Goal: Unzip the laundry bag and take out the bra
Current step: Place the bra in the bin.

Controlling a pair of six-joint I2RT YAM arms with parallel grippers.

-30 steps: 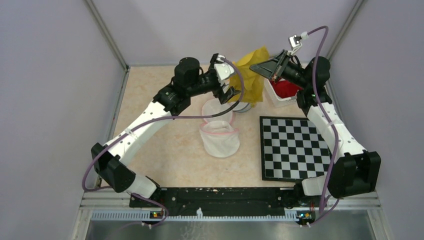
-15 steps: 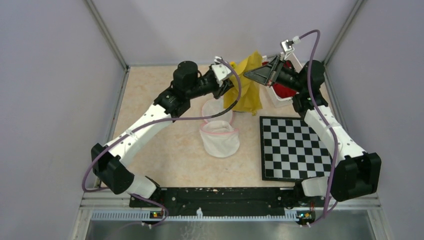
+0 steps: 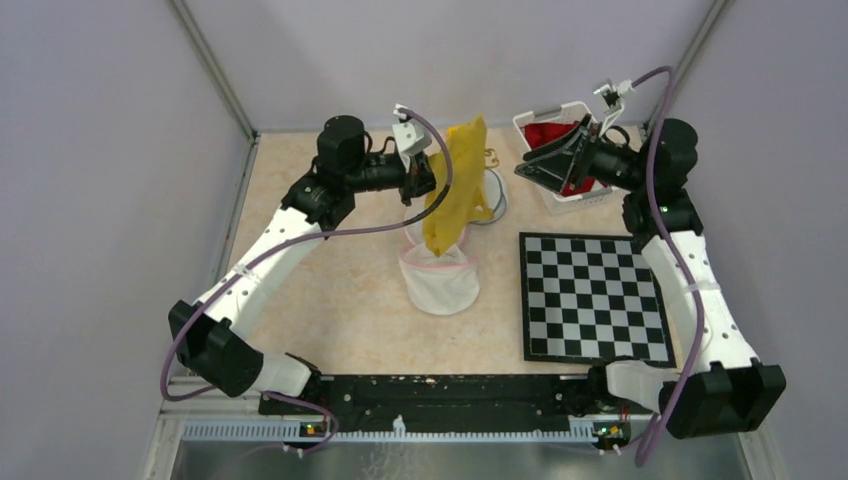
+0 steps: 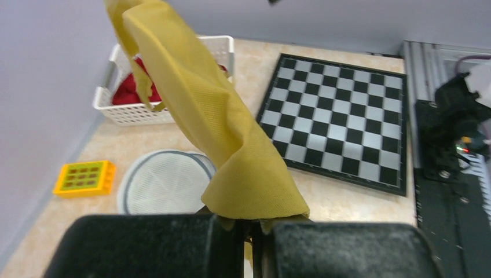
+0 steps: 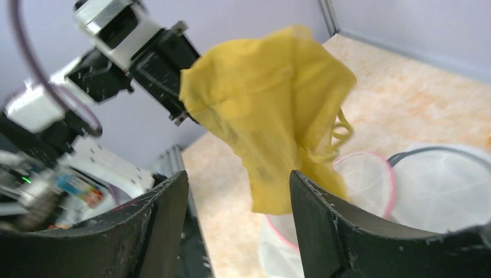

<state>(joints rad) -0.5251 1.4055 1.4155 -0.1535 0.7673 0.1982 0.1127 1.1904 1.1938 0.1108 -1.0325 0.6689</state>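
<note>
Holding a yellow bra (image 3: 452, 185) pinched tight by one end, our left gripper (image 3: 418, 180) sits raised over the middle of the table (image 3: 340, 300). From the left wrist view we see the jaws closed hard on a fold of the fabric, with the rest trailing away. The bra hangs in the air. Its lower end dangles over the open, pink-trimmed mouth of the white mesh laundry bag (image 3: 438, 280), and we cannot tell whether it touches the rim.

Our right gripper (image 3: 535, 168) hovers well to the right, in front of a white basket (image 3: 560, 107) holding red cloth. Its jaws are spread and grip nothing. A checkered board (image 3: 595, 295) lies near the bag.

We judge the bag to be unzipped and the removal nearly done. The next move calls for carrying the bra sideways, clear of the bag, then lowering it and releasing it.
</note>
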